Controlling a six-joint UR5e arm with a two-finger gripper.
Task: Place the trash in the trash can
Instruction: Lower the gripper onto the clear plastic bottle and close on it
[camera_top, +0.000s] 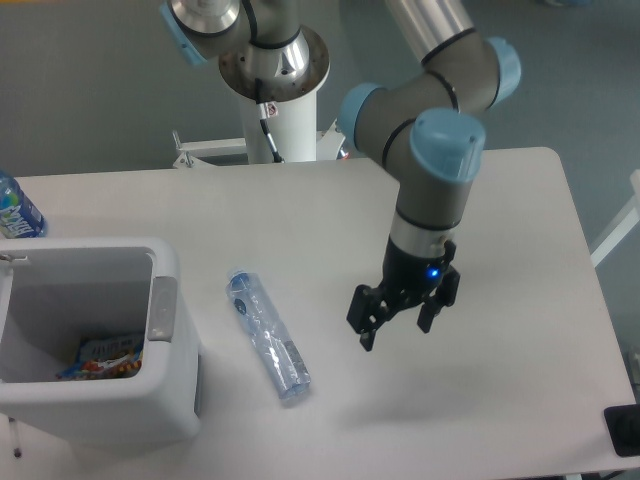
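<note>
A crushed clear plastic bottle (267, 334) with a blue cap lies flat on the white table, just right of the trash can. The trash can (160, 262) is a white rectangular bin at the left, with a grey tab (162, 308) on its right rim. A blue-and-yellow snack packet (104, 356) lies on its floor. My gripper (394, 328) hangs open above the table, well to the right of the bottle and apart from it, with nothing between its fingers.
An upright blue-labelled water bottle (16, 210) stands at the far left edge behind the bin. The robot's base column (272, 90) rises at the back of the table. A dark object (622, 430) sits at the lower right corner.
</note>
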